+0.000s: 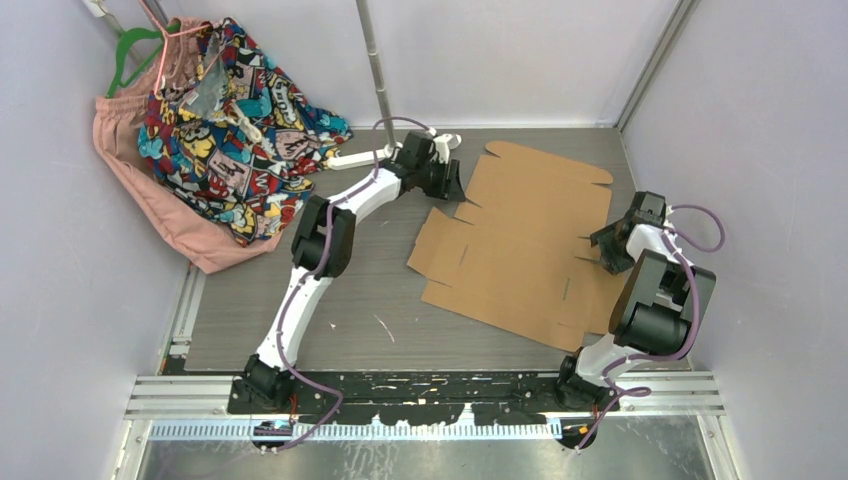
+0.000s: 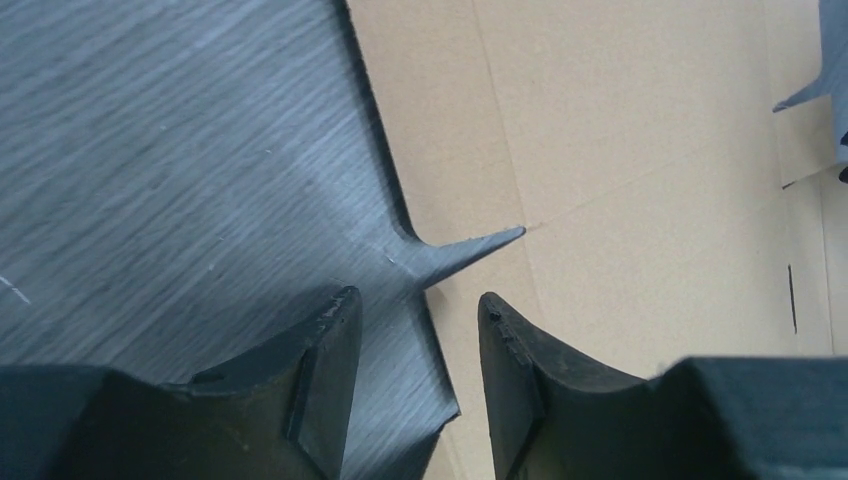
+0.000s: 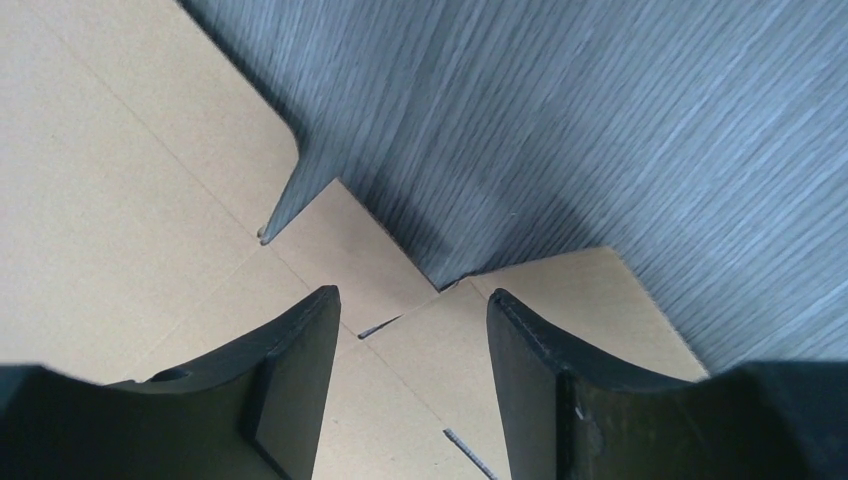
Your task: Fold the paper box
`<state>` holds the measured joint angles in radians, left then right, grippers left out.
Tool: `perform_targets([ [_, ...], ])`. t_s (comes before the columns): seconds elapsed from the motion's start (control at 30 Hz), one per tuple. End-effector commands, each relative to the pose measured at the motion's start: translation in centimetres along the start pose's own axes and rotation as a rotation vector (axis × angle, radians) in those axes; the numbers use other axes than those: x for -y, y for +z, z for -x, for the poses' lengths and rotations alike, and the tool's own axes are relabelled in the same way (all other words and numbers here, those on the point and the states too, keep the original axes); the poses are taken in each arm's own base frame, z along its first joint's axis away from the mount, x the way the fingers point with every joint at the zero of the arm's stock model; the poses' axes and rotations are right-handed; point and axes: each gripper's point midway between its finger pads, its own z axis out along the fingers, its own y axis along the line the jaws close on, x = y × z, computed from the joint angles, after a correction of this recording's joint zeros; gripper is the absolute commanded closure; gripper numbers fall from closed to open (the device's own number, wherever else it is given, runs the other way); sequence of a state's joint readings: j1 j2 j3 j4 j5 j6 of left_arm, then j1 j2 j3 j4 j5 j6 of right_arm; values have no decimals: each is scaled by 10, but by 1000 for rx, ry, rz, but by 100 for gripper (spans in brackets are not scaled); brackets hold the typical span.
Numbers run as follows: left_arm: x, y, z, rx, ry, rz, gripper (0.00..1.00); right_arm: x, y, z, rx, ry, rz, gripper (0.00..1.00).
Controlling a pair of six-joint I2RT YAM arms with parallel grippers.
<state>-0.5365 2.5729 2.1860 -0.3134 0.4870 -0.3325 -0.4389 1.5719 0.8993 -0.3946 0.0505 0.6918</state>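
Flat, unfolded paper box (image 1: 530, 240) laid on the grey wood-grain table (image 1: 350, 300), right of centre; patterned and pink clothing (image 1: 220, 150) is heaped well apart at the far left, and a metal pole (image 1: 377, 70) stands behind. The left gripper (image 2: 415, 305) is seen over the sheet's far-left edge at a notch, fingers apart, nothing gripped. The right gripper (image 3: 412, 300) is seen over the right-hand flaps, fingers apart and empty.

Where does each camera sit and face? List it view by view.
Top external: above and behind, looking down on the table, the paper box, the left arm and right arm.
Left wrist: on the left arm, facing down past its open left fingers at the box's edge.
Right wrist: likewise, past the right fingers at the box's flaps.
Shared: both wrist views show cardboard and table.
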Motion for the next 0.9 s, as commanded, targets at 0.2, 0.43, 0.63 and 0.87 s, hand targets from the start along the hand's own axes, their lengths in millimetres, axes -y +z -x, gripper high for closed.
perform_targets([
  [0.2,19,-7,-30,-59,-5,-37,54,-25,-6,-3,15,-42,65,42],
  [0.43,27,-16,-23,-44,0,-39,55,-36,-13,-6,25,-72,79,45],
  [0.63,33,-25,-14,-26,10,-36,55,-41,-20,-3,42,-84,84,46],
  [0.87,37,-30,-7,-10,13,-27,64,-46,-24,0,48,-83,97,45],
])
